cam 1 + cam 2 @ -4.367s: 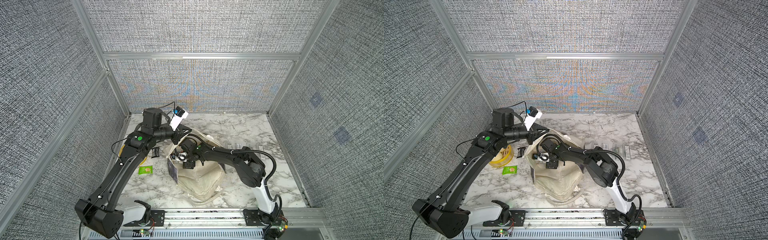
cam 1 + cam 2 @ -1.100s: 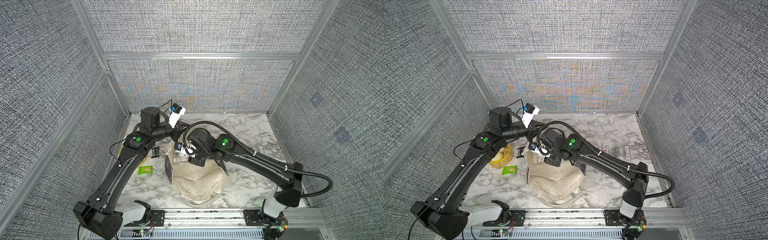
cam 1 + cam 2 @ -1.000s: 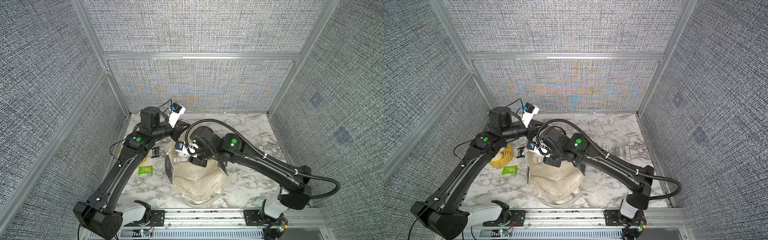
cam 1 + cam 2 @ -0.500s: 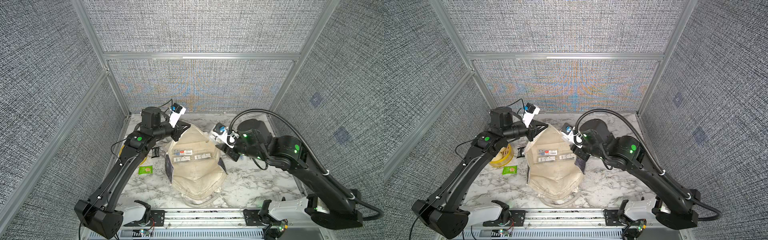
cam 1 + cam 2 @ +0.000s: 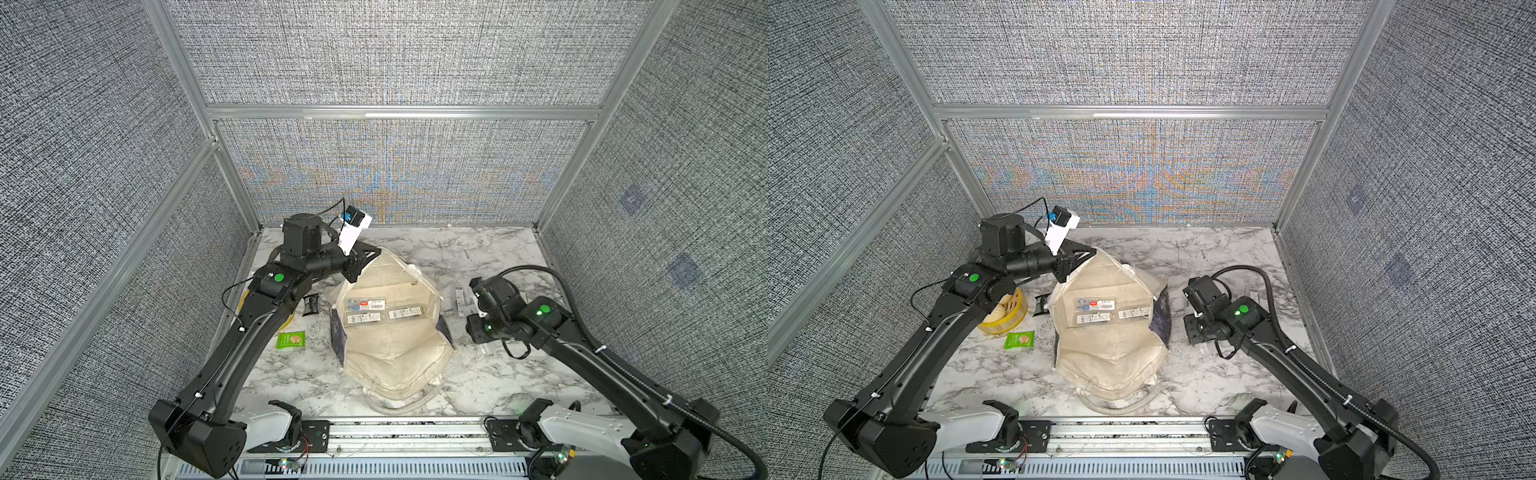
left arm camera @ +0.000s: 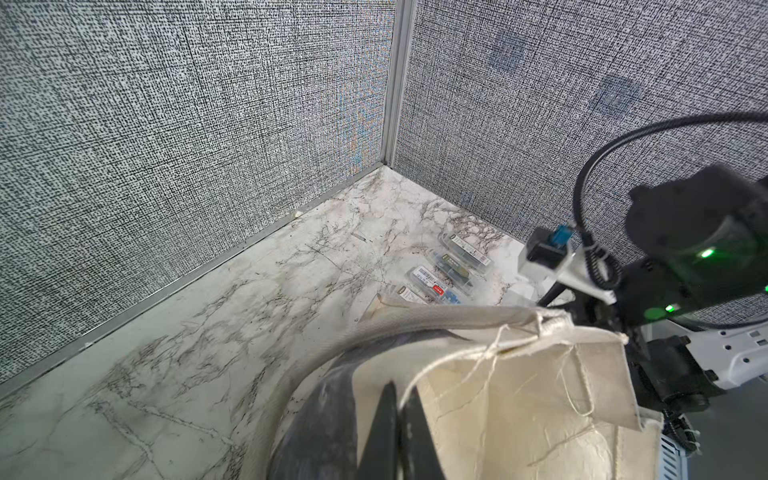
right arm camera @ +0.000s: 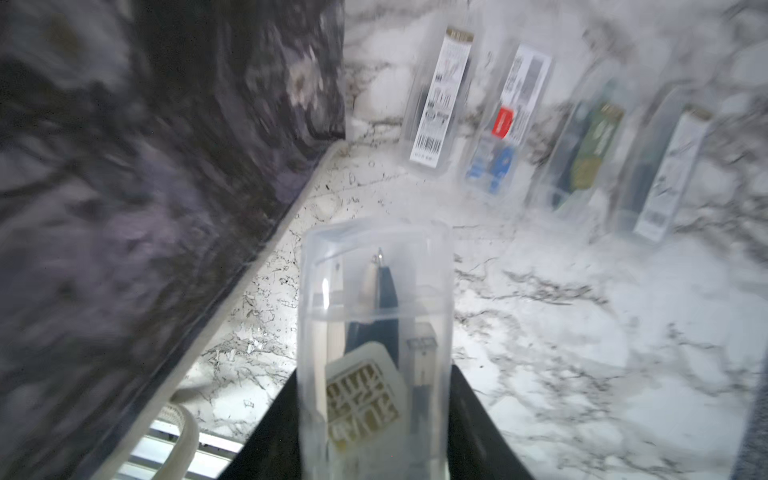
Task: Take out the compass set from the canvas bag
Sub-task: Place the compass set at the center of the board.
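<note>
As the right gripper (image 7: pixel 374 419) is clamping the clear-cased compass set (image 7: pixel 376 307) between part-open jaws, we are judging the extraction done and the set-down in hand. The set is hanging over the marble table (image 7: pixel 561 353), beside the canvas bag (image 5: pixel 395 353) and outside it; the next move is calling for lowering and release. The right arm (image 5: pixel 582 357) is reaching low, elbow bent. Just ahead, four similar cases (image 7: pixel 436 99) are lying in a row. Farthest back, the left gripper (image 6: pixel 395 411), jaws shut, is pinching the bag's rim, holding its mouth up.
</note>
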`<state>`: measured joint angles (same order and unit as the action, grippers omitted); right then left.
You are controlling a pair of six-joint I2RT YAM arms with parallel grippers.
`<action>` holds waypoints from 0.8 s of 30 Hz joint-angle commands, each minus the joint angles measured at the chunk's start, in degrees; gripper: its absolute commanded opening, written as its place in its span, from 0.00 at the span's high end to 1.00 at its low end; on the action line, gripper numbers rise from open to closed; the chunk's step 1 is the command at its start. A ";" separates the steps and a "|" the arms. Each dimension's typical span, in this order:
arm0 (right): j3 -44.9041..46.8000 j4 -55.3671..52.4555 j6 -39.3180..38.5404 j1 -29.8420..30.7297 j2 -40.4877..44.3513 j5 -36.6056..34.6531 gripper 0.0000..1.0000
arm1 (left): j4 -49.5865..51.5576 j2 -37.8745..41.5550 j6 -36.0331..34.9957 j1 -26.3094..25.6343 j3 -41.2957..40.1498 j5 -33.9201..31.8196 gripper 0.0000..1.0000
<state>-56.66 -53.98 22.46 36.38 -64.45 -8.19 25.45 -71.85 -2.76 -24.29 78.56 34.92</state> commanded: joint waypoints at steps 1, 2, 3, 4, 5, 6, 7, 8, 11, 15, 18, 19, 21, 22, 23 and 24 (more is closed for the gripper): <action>5.84 8.85 8.92 -0.19 -1.84 4.75 0.58 | -2.96 0.66 -0.58 0.04 0.10 0.88 1.00; 7.44 10.63 9.86 -0.33 -2.88 5.12 0.58 | -2.95 0.79 -0.66 0.08 0.10 0.73 1.00; 8.36 11.91 10.55 -0.55 -4.02 5.26 0.58 | -2.96 0.91 -0.67 0.04 0.10 0.77 1.00; 9.56 13.57 11.14 -0.64 -5.32 5.51 0.58 | -2.96 1.00 -0.66 0.04 0.01 0.76 1.00; 10.31 14.79 11.65 -0.86 -7.01 5.72 0.58 | -2.95 1.02 -0.66 0.09 0.01 0.77 1.00; 10.66 15.34 12.04 -1.04 -8.20 5.68 0.58 | -3.03 1.09 -0.66 0.05 -0.04 0.76 1.00; 11.08 15.99 12.49 -1.20 -9.63 5.80 0.58 | -3.08 0.98 -0.58 0.04 -0.08 0.84 1.00; 11.30 16.46 12.74 -1.32 -10.88 5.90 0.58 | -3.18 0.98 -0.49 0.05 -0.16 0.99 1.00; 12.09 17.60 13.08 -1.64 -14.19 6.10 0.57 | -3.06 0.74 -0.49 0.06 -0.08 1.36 1.00; 13.65 19.48 13.26 -2.08 -15.88 4.66 0.57 | -3.14 0.63 -0.51 0.10 -0.12 1.56 1.00; 14.57 20.95 13.19 -2.37 -16.45 3.50 0.56 | -3.09 0.60 -0.49 0.11 -0.08 1.73 1.00; 14.48 21.03 12.95 -2.45 -16.88 3.23 0.55 | -3.05 0.62 -0.49 0.04 -0.08 1.73 1.00; 14.21 21.10 12.68 -2.50 -17.91 2.91 0.53 | -3.08 0.53 -0.49 0.04 -0.11 1.78 1.00; 14.13 21.20 12.49 -2.46 -18.36 2.75 0.52 | -3.13 0.58 -0.49 0.04 -0.10 1.78 1.00; 13.90 21.15 12.65 -2.46 -18.89 2.23 0.51 | -3.18 0.63 -0.49 0.04 -0.08 1.77 1.00; 13.71 20.91 12.90 -2.54 -19.41 1.83 0.50 | -3.14 0.62 -0.44 0.07 -0.16 1.80 1.00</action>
<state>-42.44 -33.58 35.11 33.89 -83.00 -4.54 25.45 -71.29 -2.98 -24.27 78.41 35.11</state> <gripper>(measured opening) 0.496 0.048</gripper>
